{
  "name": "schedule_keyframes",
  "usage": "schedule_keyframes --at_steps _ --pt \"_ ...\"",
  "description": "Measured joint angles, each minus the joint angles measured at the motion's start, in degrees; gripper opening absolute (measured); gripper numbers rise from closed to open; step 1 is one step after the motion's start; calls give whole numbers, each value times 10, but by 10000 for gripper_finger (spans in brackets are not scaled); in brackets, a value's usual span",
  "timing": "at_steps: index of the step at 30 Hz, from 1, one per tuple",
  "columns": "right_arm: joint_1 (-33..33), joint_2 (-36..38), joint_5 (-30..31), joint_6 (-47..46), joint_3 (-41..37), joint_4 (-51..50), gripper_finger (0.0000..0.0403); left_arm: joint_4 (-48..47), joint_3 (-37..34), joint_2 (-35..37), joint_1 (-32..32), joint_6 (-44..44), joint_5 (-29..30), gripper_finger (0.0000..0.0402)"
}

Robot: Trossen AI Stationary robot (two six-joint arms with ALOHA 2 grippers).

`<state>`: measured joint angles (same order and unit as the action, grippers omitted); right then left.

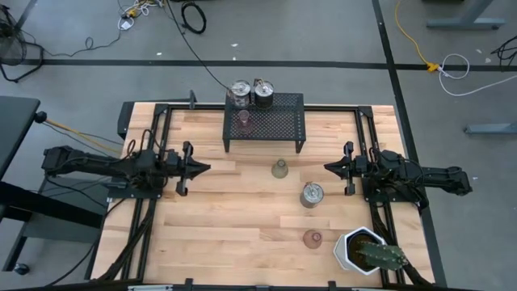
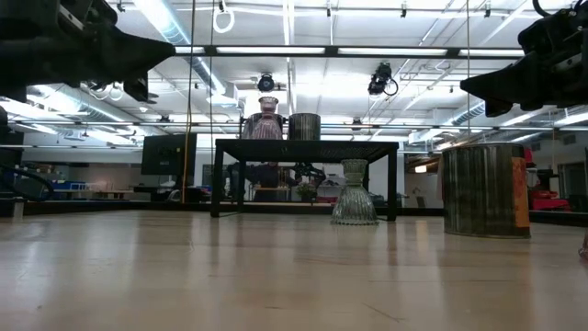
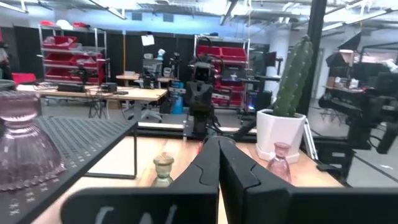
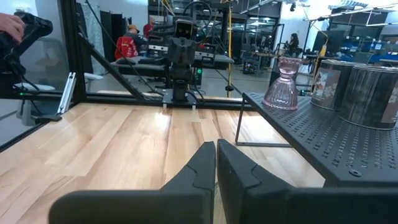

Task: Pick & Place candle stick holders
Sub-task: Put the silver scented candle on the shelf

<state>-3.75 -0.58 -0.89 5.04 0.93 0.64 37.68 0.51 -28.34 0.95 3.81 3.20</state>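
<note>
Knocking things over is the big worry here. The olive-green glass cup (image 1: 279,169) stands near the middle of the bench (image 1: 210,218), just in front of the black mesh rack (image 1: 279,121), so an arm swinging in low could tip it or bump the rack. One silvery tin can stands a bit nearer the right edge, and a pink glass cup (image 1: 313,238) sits close to the white pot with a cactus (image 1: 363,249) in the front right corner; reaching for that cup could push the pot. On the rack, another pink cup (image 1: 244,120) and two more silvery tin cans stand at its back left, and they could roll off if shaken. The left gripper (image 1: 203,168) waits at the left side and the right gripper (image 1: 329,167) at the right side, both with jaws clenched and holding nothing. The bench is smooth, pale wood, so glass may slide. Behind it is a big workshop with red shelves, lights and a person far off.
</note>
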Motion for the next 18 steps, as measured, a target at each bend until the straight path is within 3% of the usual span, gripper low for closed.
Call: schedule_keyframes --at_steps 8,18 --pt "0 0 0 0 0 0 20 -42 0 6 21 -19 -9 0" --pt "0 0 0 0 0 0 20 -160 0 81 11 -35 -33 0"
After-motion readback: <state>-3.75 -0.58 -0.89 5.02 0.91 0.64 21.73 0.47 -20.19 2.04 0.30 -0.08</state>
